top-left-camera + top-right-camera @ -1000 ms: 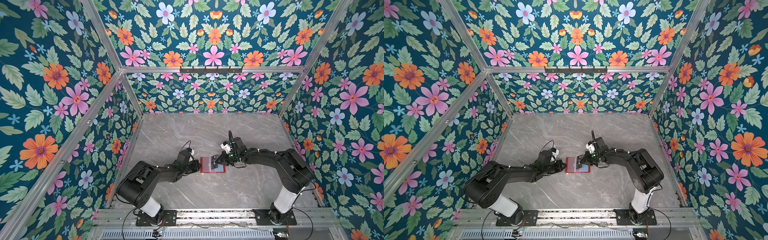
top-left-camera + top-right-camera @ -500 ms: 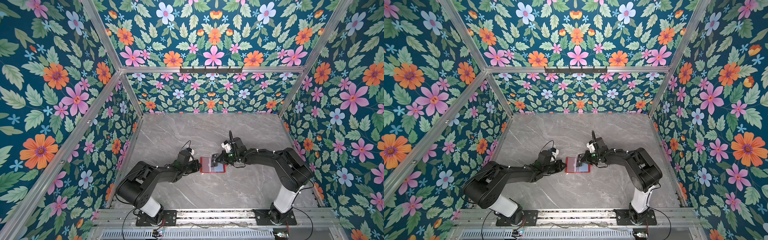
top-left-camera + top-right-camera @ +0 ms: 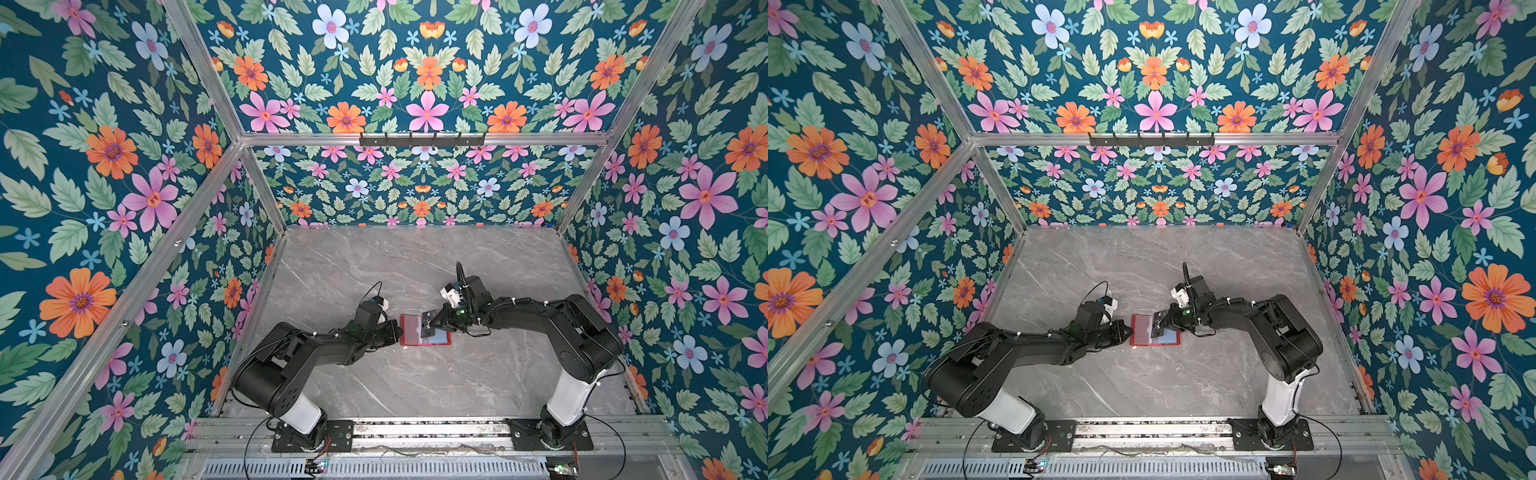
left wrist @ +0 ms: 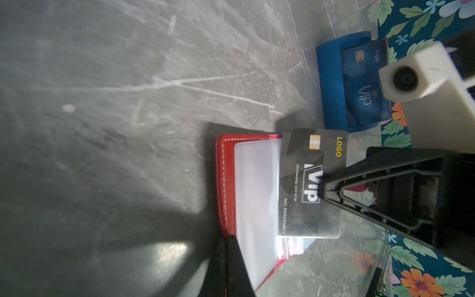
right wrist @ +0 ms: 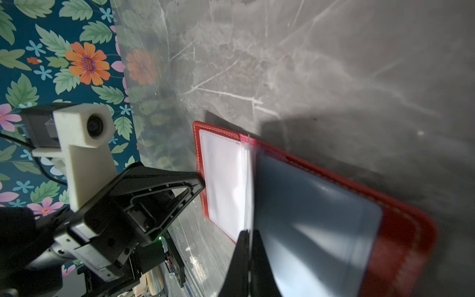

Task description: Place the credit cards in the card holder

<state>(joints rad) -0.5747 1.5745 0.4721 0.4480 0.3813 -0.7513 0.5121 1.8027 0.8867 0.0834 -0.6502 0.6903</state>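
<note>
Tabletop [image 3: 415,266] in grey marble is extending past the work on every side in both top views. The flowered side walls are standing well apart from both arms. A broad band of bare surface is lying between the work and the back wall, and a narrower band is lying toward the front rail.

Left gripper [image 3: 398,332] is pointing in low from the left with its jaws fully closed. Its fingertips [image 5: 196,183] are touching the left border of the card holder [image 3: 411,332]. Whether they are pinching the cover or only bearing on it cannot be told.

The card holder is lying open and flat near the middle of the table. Its red stitched rim [image 4: 225,180] is showing around the clear sleeves [image 4: 257,185].

Black card [image 4: 300,218] with white "VIP" lettering is standing tilted over the holder's middle. It is overlapping the sleeves, and one short end is projecting past the holder's far edge. From the right wrist camera it is showing edge-on as a thin pale line along the fold. Whether its lower edge is sitting inside a sleeve cannot be told.

Right gripper [image 3: 435,323] is pointing in from the right. Its jaws are clamping the black card on one long edge, beside the lettering.

Blue stand [image 4: 331,90] is standing on the table beyond the holder and apart from it. It is carrying a dark blue card [image 4: 365,77] upright.
</note>
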